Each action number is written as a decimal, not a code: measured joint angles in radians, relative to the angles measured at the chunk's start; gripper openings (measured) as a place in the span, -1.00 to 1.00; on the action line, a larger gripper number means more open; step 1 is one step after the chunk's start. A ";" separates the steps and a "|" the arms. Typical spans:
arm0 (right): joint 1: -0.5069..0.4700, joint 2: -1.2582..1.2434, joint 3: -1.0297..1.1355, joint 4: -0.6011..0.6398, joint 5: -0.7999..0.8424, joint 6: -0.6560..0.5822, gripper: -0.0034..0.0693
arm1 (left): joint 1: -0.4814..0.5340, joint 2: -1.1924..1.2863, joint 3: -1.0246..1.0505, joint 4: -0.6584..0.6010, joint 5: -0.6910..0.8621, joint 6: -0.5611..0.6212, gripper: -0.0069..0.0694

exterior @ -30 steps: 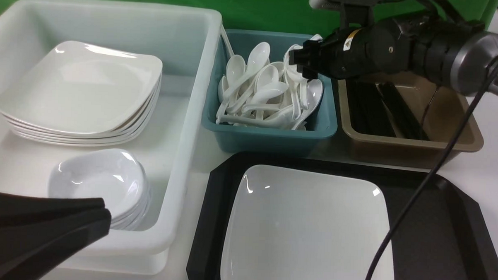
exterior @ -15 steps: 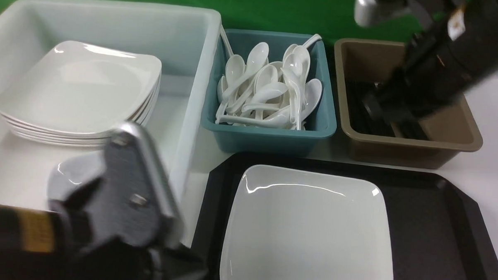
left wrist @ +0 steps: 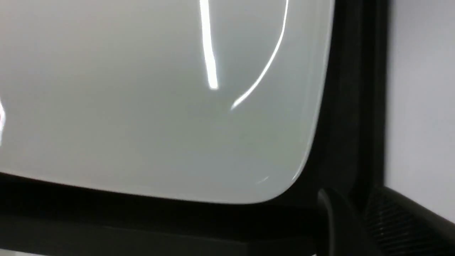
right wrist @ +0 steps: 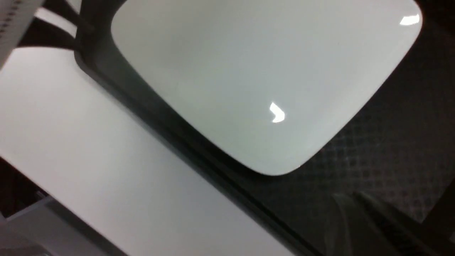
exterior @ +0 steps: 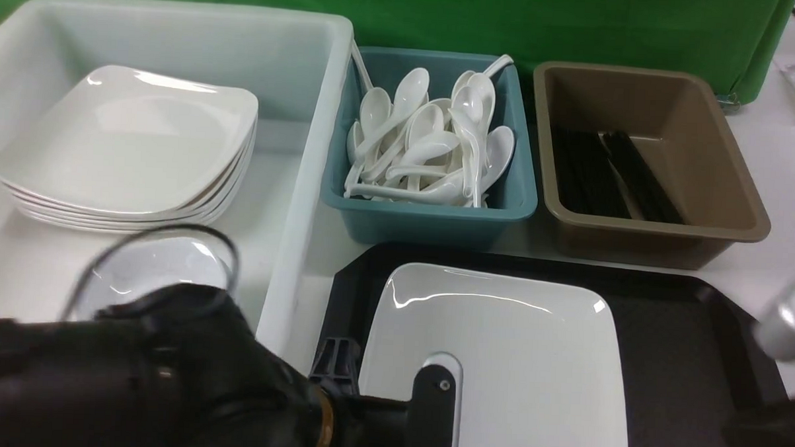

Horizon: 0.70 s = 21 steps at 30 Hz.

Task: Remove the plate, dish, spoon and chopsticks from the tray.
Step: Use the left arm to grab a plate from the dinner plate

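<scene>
It is plate-clearing time: the left tool [exterior: 433,410], apart or together I cannot tell, likely must grip the edge of the big shiny white square plate [exterior: 512,346] on the black plastic tray [exterior: 683,366], while the right tool [right wrist: 362,224] is squeezed together.

The bulky black left arm [exterior: 167,381] lies low and blurred; how wide the left fingers [exterior: 434,410] stand is unclear. The silver-jointed right arm [exterior: 787,323] sits low at the right edge, with the right fingers [right wrist: 355,224] closed.
</scene>
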 joint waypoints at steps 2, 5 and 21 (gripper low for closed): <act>0.002 -0.093 0.048 0.000 -0.001 0.028 -0.81 | 0.000 0.039 0.000 0.052 -0.013 -0.001 -0.14; 0.005 -0.179 0.074 0.000 -0.002 0.071 -0.81 | 0.000 0.075 -0.001 0.094 -0.055 -0.001 0.16; 0.005 -0.324 0.082 0.001 0.005 0.119 -0.81 | 0.000 0.213 -0.008 0.289 -0.184 0.049 0.30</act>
